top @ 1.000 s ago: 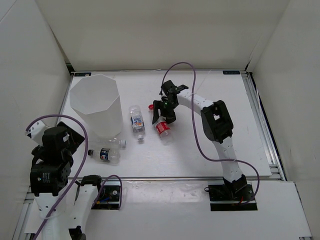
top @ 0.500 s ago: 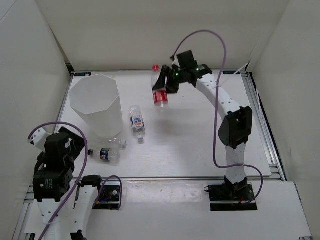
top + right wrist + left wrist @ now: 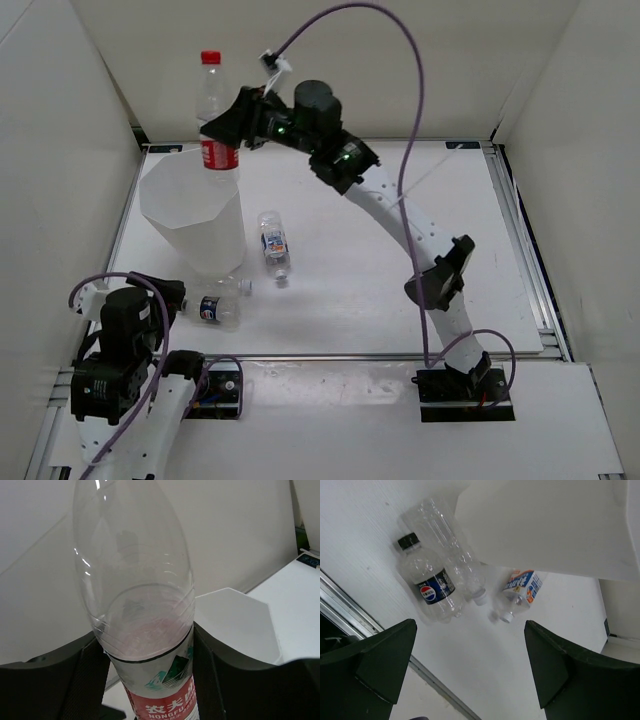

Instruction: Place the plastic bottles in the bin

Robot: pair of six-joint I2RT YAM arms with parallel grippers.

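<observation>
Now: right tool [image 3: 224,137] is clamped on the red-capped bottle [image 3: 213,105], one finger on each side of its lower body at the red label. The bottle is upright, cap up, held in the air well above the table [image 3: 360,300]. In the top view its base overlaps the far rim of the bin [image 3: 195,225]; cannot tell whether it sits squarely over the opening. The bin stands upright at the far left of the table.

Left tool [image 3: 470,665]: jaws wide apart, low at the near left corner. Its camera looks down on three bottles lying on the table. The dark-blue-label bottle [image 3: 430,585], black cap, lies on its side with the plain bottle [image 3: 451,547] close alongside, both just beside the bin's base. The blue-white-label bottle [image 3: 520,591] lies on its side to the right of the bin, near that pair but apart from it.
</observation>
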